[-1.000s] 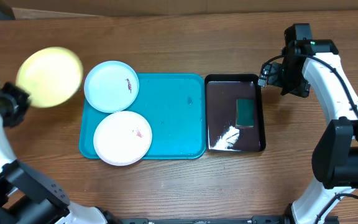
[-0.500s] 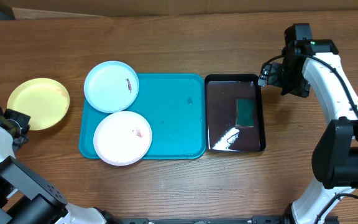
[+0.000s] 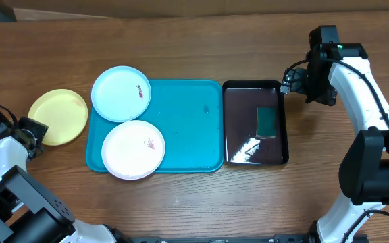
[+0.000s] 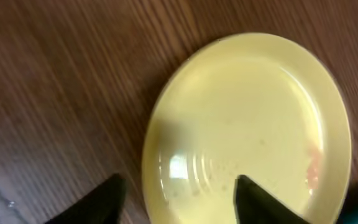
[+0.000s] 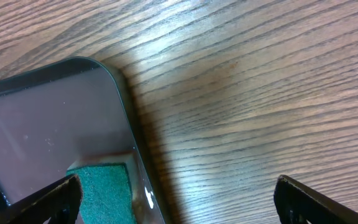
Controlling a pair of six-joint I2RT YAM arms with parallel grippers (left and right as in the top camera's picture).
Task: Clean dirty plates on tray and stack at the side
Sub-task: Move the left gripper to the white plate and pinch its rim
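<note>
A yellow-green plate (image 3: 58,117) lies flat on the wood left of the turquoise tray (image 3: 184,128). My left gripper (image 3: 39,131) is at its near-left rim. In the left wrist view the plate (image 4: 247,118) takes up the right part of the frame, and my gripper (image 4: 179,202) stands open astride the rim, one finger over the wood, the other over the plate. A light-blue plate (image 3: 121,93) and a white plate (image 3: 133,149), both with small reddish stains, sit on the tray's left end. My right gripper (image 3: 290,82) hangs open and holds nothing.
A glossy black tray (image 3: 238,128) with a green sponge (image 3: 267,122) lies right of the turquoise tray. In the right wrist view, my open gripper (image 5: 179,205) hovers over that tray's corner (image 5: 114,74), the sponge (image 5: 101,190) and bare wood.
The yellow-green plate came down from the air at the far left onto the table, then shifted right toward the tray. My left gripper opened off it. The right arm stayed still.
</note>
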